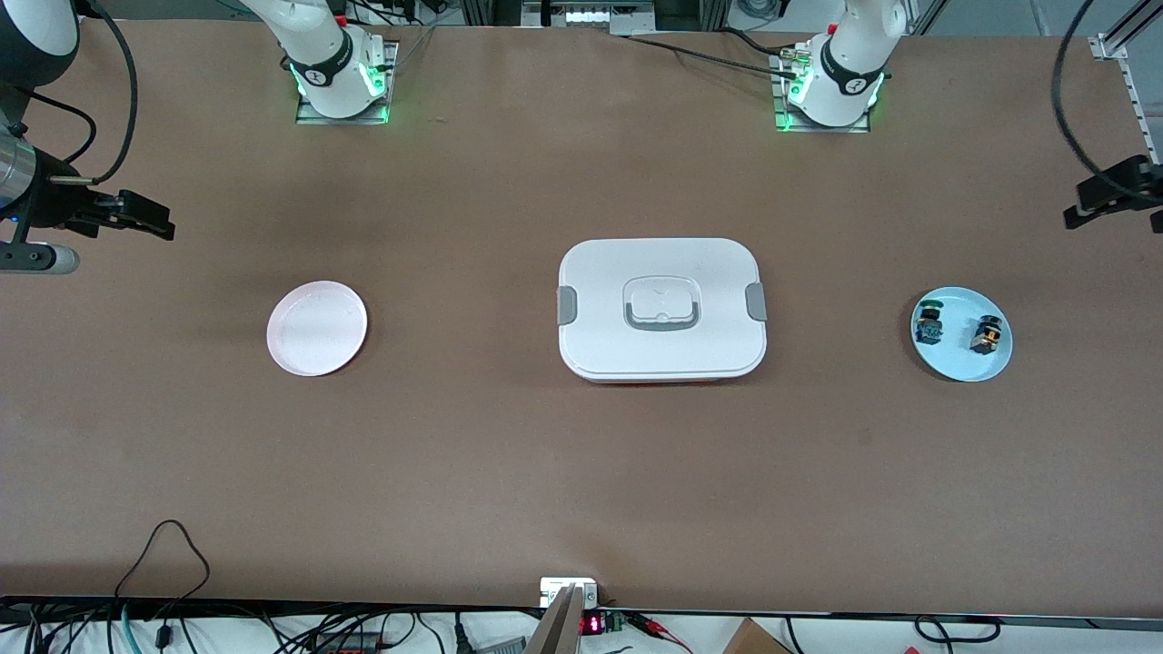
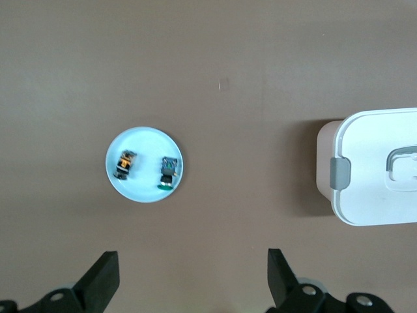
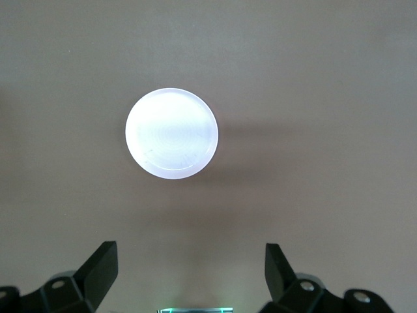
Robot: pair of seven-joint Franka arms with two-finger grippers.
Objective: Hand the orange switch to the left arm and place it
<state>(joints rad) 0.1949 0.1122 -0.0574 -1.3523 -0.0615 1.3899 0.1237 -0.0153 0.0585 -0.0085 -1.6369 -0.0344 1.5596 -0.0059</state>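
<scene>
The orange switch (image 1: 987,334) (image 2: 125,164) lies on a light blue plate (image 1: 961,365) (image 2: 144,138) toward the left arm's end of the table. Beside it on that plate lies a black switch with a green cap (image 1: 929,322) (image 2: 169,173). The large white box (image 1: 618,263) (image 2: 374,143) sits shut at the table's middle. My left gripper (image 1: 1074,205) (image 2: 192,254) hangs open and empty, high above the table by the blue plate. High over the right arm's end, by a pale pink plate (image 1: 317,328) (image 3: 172,133), my right gripper (image 1: 150,218) (image 3: 189,246) is open and empty too.
The pink plate has nothing on it. Both arm bases (image 1: 341,82) (image 1: 831,86) stand along the table edge farthest from the front camera. Cables and small electronics (image 1: 581,618) line the edge nearest that camera.
</scene>
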